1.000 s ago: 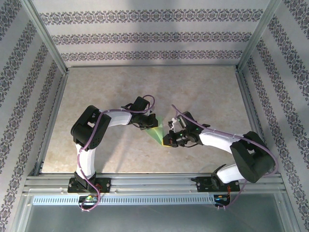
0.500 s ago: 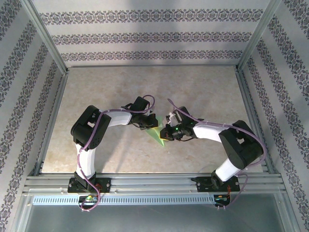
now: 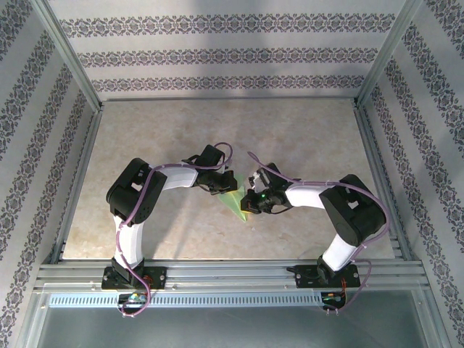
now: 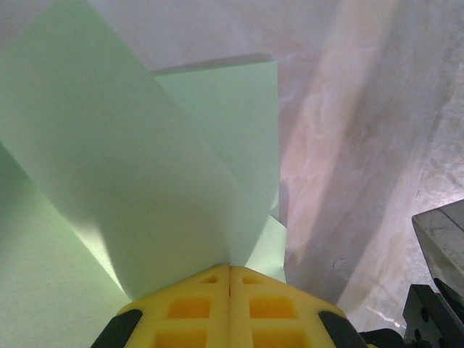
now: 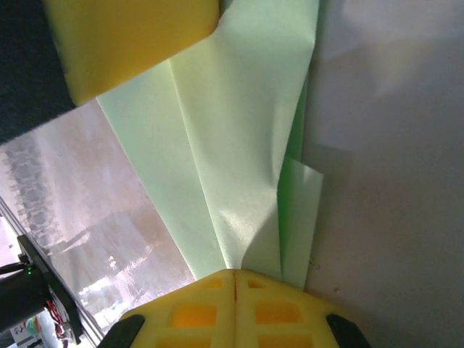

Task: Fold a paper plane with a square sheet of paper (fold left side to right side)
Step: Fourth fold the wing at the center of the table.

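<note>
The paper [image 4: 145, 181] is thin, matt and smooth, sharply creased. The pads [image 4: 190, 310] look like matt yellow foam or soft plastic. The tabletop [image 3: 167, 130] has a marbled, faintly glossy surface; its near-edge rail [image 3: 232, 274] is brushed metal.

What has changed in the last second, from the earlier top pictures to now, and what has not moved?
The right claw slid left, closer to the left claw, and the right arm swung in from the right side. The green paper between the claws looks narrower now. The left arm stayed in place, and both claws stayed shut on the paper.
</note>
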